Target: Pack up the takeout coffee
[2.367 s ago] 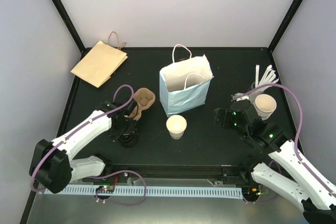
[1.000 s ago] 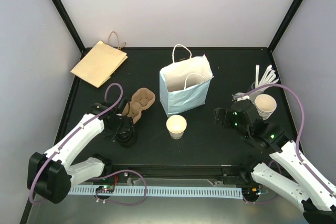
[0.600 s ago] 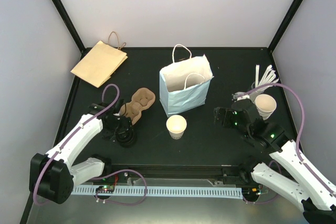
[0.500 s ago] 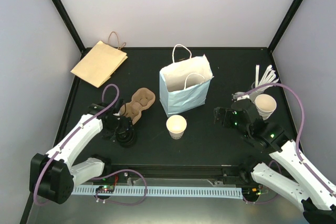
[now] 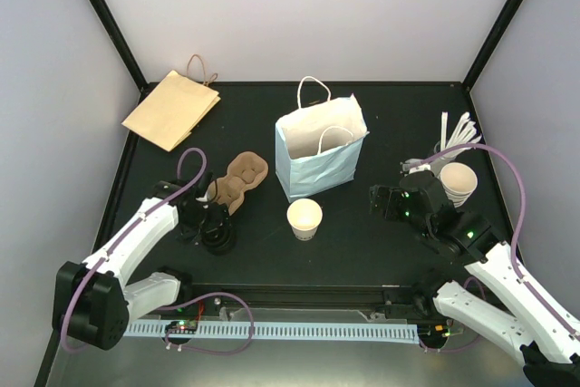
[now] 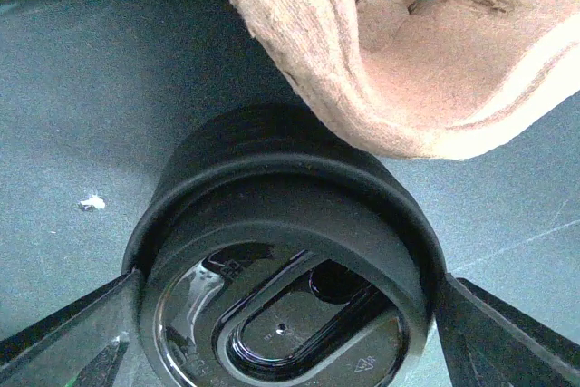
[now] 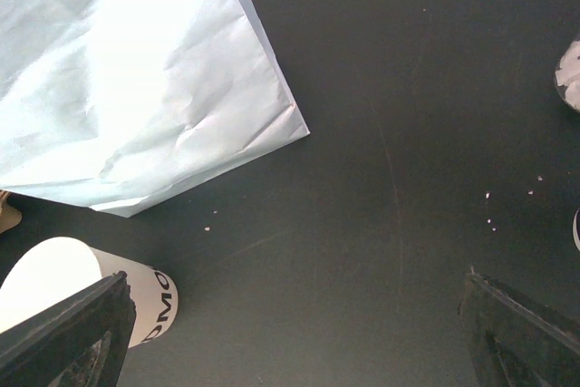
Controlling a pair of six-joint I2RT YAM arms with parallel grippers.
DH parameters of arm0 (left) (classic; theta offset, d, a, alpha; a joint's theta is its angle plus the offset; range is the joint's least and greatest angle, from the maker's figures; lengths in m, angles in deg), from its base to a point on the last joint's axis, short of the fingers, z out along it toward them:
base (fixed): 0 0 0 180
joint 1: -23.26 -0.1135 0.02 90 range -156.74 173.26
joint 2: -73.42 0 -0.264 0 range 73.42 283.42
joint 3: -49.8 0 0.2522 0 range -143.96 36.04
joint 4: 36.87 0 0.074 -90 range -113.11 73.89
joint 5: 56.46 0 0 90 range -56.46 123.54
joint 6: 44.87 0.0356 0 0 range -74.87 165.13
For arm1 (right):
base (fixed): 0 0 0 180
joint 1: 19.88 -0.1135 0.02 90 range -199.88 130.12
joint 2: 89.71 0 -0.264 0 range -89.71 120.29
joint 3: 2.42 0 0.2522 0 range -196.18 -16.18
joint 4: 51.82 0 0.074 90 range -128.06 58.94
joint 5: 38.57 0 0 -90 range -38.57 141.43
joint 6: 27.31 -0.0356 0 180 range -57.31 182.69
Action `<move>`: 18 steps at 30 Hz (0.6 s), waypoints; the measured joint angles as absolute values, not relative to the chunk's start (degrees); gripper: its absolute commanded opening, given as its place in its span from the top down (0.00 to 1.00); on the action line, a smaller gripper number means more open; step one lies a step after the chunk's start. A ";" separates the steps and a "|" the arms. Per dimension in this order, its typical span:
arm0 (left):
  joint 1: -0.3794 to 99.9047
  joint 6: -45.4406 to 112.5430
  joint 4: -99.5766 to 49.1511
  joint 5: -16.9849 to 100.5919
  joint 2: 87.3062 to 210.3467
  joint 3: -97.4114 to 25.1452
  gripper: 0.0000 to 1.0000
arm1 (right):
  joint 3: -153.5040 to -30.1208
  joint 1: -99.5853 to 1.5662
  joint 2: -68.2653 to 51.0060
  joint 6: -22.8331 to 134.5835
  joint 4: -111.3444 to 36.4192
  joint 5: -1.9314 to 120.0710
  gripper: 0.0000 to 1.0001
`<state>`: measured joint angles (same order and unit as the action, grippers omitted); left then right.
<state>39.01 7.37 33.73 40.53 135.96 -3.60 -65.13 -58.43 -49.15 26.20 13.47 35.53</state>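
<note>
Takeout coffee cup (image 5: 304, 219): white, lidless, upright mid-desk toward the near edge, just in front of pale blue bag (image 5: 319, 156). Left gripper (image 5: 208, 224), near-left: jaws wide, flanking black lid stack (image 6: 272, 188) beside pulp carrier (image 6: 408, 61); fingers at the rim, grip or mere touch not discernible. Right gripper (image 7: 299, 287), near-right: jaws wide, holding nothing.

Left arm (image 5: 136, 235) has shifted its elbow slightly nearer, purple cable (image 5: 190, 162) loop trailing along. Left gripper (image 5: 215, 235) has slid slightly left and nearer, over the black lids (image 6: 281, 224), uncovering more cardboard cup carrier (image 5: 239, 177).
</note>
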 measured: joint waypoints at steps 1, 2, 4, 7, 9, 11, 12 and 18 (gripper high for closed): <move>39.01 7.33 33.60 40.70 136.07 -3.43 0.12 | -65.13 -58.43 -49.15 26.20 13.47 35.53 0.00; 38.99 7.20 33.56 40.77 136.14 -3.43 0.12 | -65.13 -58.43 -49.15 26.20 13.47 35.53 0.00; 38.95 7.13 33.53 40.88 136.16 -3.43 0.14 | -65.13 -58.43 -49.15 26.20 13.47 35.53 0.00; 38.95 7.00 33.56 40.90 136.16 -3.43 0.20 | -65.13 -58.43 -49.18 26.22 13.49 35.51 0.00; 38.86 6.91 33.56 40.90 136.16 -3.43 0.26 | -65.13 -58.43 -49.18 26.22 13.49 35.51 0.00; 38.71 6.78 33.51 41.07 136.12 -3.43 0.31 | -65.13 -58.43 -49.18 26.22 13.49 35.51 0.00; 38.68 6.74 33.51 41.12 136.03 -3.43 0.32 | -65.13 -58.43 -49.18 26.22 13.49 35.51 0.00; 38.68 6.59 33.82 41.09 135.16 -3.47 0.32 | -65.13 -58.43 -49.26 26.22 13.51 35.51 0.00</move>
<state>38.68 6.59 33.82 41.09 135.16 -3.47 -65.13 -58.43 -49.26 26.22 13.51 35.51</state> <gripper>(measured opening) 0.758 0.999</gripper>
